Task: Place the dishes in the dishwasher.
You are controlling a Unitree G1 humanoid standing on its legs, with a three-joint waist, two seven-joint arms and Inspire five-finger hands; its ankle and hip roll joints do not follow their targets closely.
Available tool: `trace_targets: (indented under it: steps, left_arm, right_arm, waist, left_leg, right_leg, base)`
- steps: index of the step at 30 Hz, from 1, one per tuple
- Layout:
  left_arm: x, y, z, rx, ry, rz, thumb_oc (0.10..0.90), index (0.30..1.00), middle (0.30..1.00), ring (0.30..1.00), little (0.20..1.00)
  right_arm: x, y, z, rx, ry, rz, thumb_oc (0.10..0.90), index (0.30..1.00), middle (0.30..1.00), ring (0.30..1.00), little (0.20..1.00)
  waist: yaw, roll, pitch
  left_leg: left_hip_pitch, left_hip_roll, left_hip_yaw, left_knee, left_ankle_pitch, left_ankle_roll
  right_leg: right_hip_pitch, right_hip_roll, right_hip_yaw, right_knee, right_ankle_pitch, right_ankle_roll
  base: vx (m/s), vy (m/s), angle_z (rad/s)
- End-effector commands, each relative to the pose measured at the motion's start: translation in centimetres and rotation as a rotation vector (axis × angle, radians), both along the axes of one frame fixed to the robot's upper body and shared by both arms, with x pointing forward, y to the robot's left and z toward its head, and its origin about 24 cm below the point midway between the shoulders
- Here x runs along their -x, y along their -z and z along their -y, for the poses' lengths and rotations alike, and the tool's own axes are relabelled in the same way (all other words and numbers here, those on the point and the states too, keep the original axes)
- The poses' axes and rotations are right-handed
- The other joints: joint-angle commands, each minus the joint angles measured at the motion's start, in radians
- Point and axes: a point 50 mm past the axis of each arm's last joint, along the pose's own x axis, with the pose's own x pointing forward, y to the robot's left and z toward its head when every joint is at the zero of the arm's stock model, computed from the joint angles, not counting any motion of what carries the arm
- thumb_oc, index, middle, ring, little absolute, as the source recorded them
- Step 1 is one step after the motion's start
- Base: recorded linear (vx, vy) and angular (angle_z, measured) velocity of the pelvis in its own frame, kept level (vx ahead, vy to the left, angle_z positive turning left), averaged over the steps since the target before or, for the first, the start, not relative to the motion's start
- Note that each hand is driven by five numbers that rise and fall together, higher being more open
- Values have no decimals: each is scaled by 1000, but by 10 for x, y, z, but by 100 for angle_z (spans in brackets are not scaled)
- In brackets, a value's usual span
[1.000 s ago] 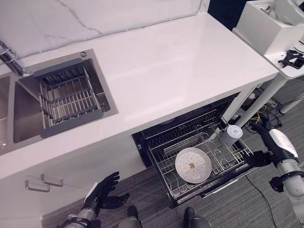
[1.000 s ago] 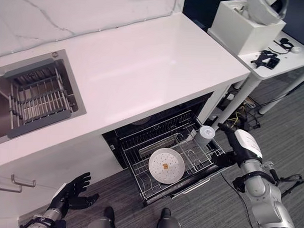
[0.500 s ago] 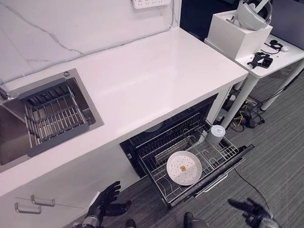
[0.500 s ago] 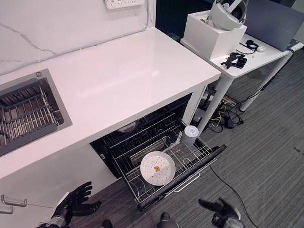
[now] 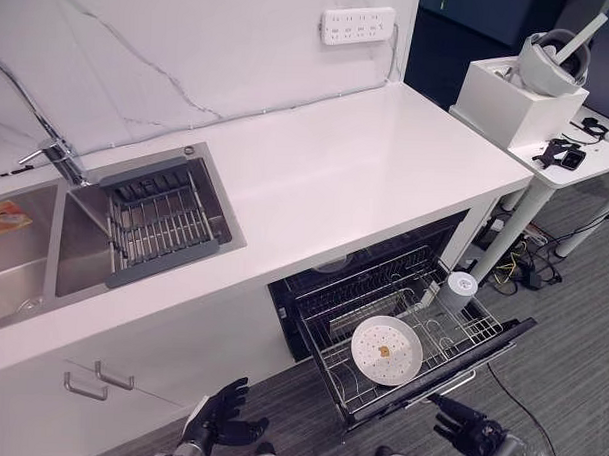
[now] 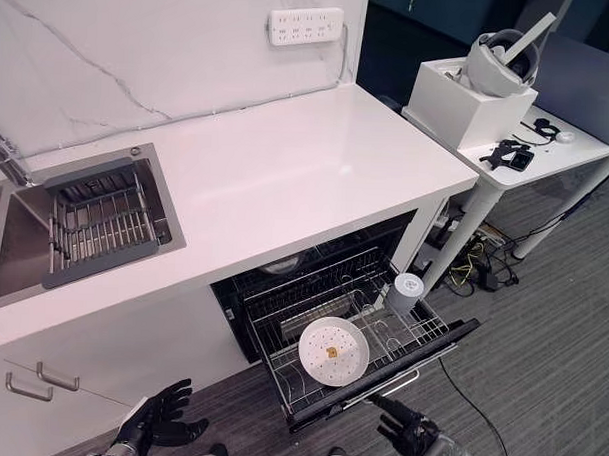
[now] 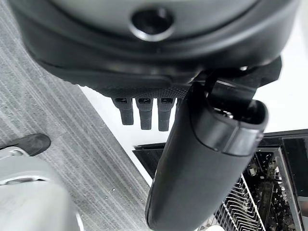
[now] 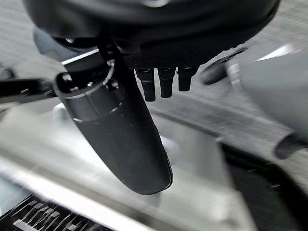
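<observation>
The dishwasher's lower rack (image 5: 421, 337) is pulled out over the grey carpet. A white plate (image 5: 386, 350) with a small brown spot leans in the rack's front part. A white cup (image 5: 458, 290) stands at the rack's far right corner. My right hand (image 5: 468, 431) hangs low in front of the rack's front edge, open with fingers spread, holding nothing. My left hand (image 5: 218, 423) hangs low before the white cabinet, open and holding nothing; it is well left of the rack. The plate (image 6: 333, 351) and cup (image 6: 406, 291) also show in the right eye view.
A white counter (image 5: 326, 179) runs above the dishwasher. A sink (image 5: 84, 240) holds a dark drain rack (image 5: 160, 218), with a faucet (image 5: 52, 149) behind. A white side table (image 5: 577, 147) at the right carries a box and small items. Cables lie on the floor beneath it.
The camera has shifted. My right hand has left the rack's right front corner and dropped low in front of the rack. The left hand, plate and cup stay as they were.
</observation>
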Motion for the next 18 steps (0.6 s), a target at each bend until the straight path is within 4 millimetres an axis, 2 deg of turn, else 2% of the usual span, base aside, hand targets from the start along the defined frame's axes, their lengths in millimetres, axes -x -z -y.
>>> trace_targets:
  steps: [1, 3, 9, 12, 14, 16, 17, 18]
  left_arm:
    - [-33, -24, -7, -41, 6, 175, 800, 900, 900, 900, 900]
    - [-32, -22, -5, -40, -1, 162, 800, 900, 900, 900, 900]
    - [-30, -20, -4, -40, -32, 152, 800, 900, 900, 900, 900]
    - [-27, -20, -5, -42, -39, 149, 800, 900, 900, 900, 900]
    - [-26, -20, -4, -38, -48, 155, 800, 900, 900, 900, 900]
    - [-26, -21, -4, -37, -52, 155, 800, 900, 900, 900, 900]
    - [-28, -21, -4, -31, -47, 155, 800, 900, 900, 900, 900]
    - [-28, -21, -4, -30, -46, 153, 800, 900, 900, 900, 900]
  right_arm:
    - [-40, -31, 18, 93, -4, 187, 800, 900, 900, 900, 900]
    - [-55, -42, 21, 136, -37, 215, 800, 900, 900, 900, 900]
    - [-73, -58, 26, 194, -69, 275, 800, 900, 900, 900, 900]
    - [-83, -69, 31, 222, -49, 314, 800, 900, 900, 900, 900]
    - [-95, -86, 39, 259, -23, 356, 800, 900, 900, 900, 900]
    - [-103, -95, 41, 275, -10, 385, 800, 900, 900, 900, 900]
    - [-115, -112, 45, 305, -3, 428, 800, 900, 900, 900, 900]
    - [-118, -116, 46, 314, -2, 437, 800, 900, 900, 900, 900]
  waist:
    - [18, -7, 32]
    - [38, 4, 35]
    - [73, 23, 46]
    - [98, 42, 53]
    - [127, 67, 62]
    - [139, 79, 68]
    - [156, 95, 73]
    - [160, 99, 74]
  left_leg:
    - [-30, 10, 21, 148, -209, 41]
    - [-34, 1, 9, 148, -206, 40]
    - [-54, -23, -23, 148, -199, 44]
    - [-77, -43, -46, 148, -193, 45]
    - [-105, -71, -73, 148, -188, 47]
    - [-119, -86, -88, 148, -185, 48]
    - [-138, -105, -105, 148, -181, 50]
    - [-141, -110, -109, 148, -180, 50]
  right_leg:
    - [55, -56, -119, 4, -118, 52]
    - [65, -66, -136, 4, -117, 52]
    - [77, -89, -167, 4, -110, 55]
    - [86, -109, -194, 4, -107, 58]
    - [90, -133, -215, 4, -104, 62]
    - [95, -143, -223, 4, -103, 62]
    - [102, -158, -237, 4, -101, 58]
    - [103, -161, -240, 4, -100, 57]
  base:
    - [38, 32, 19]
    - [51, 47, 25]
    - [26, 31, 24]
    - [20, 49, 46]
    - [19, 94, 55]
    - [36, 84, 71]
    - [52, 86, 80]
    - [74, 107, 66]
